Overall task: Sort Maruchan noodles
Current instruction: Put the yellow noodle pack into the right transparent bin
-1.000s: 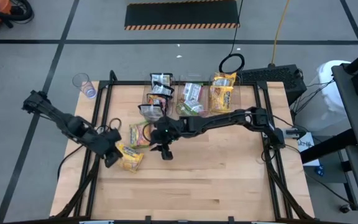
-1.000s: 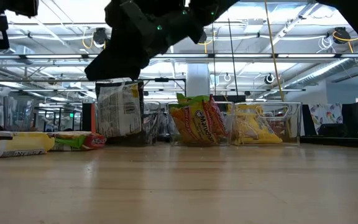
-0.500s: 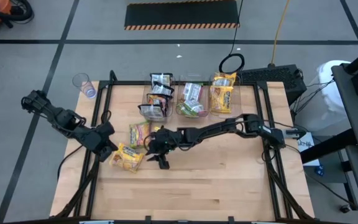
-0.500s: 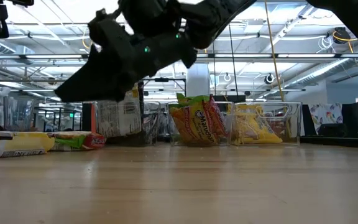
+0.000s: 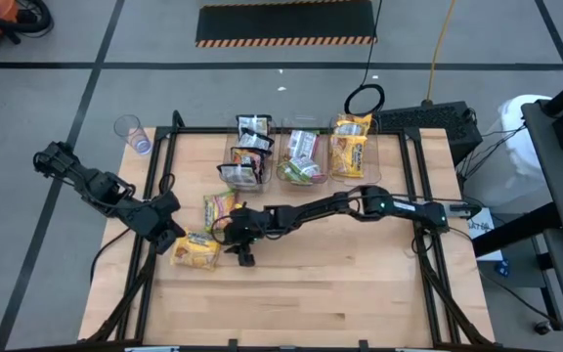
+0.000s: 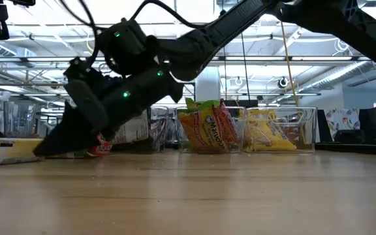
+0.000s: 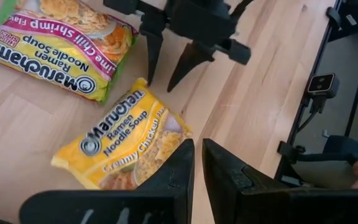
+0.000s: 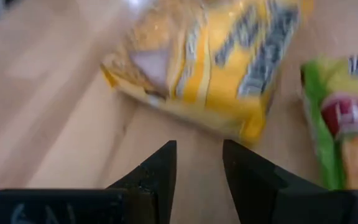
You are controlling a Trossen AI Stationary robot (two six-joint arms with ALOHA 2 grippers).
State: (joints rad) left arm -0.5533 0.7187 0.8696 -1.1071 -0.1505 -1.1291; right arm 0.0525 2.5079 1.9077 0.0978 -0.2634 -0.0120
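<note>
A yellow Maruchan packet (image 5: 195,251) (image 7: 120,140) lies flat on the wood at the table's left. A green-edged one (image 5: 219,209) (image 7: 58,43) lies flat just beyond it. My right gripper (image 5: 219,241) (image 7: 159,84) stands low and open. Its fingertips are just off the yellow packet's right end (image 8: 210,62), and I see no touch. My left gripper (image 5: 171,238) (image 7: 197,162) hovers over the packet's left side. Only a narrow slit shows between its fingers, with nothing in it. More packets stand in three clear bins (image 5: 301,156) at the far edge.
The bins (image 6: 204,130) hold dark, green-edged and yellow packets and stand side by side along the far edge. A clear cup (image 5: 133,132) stands at the far left corner. Black frame rails (image 5: 164,186) border the table. Bare wood (image 5: 311,293) spreads over the near half.
My right gripper has come down and gone toward the table's left edge, ending low beside the yellow packet. My left gripper has drawn back a little from that packet, up and toward the left edge, then kept still.
</note>
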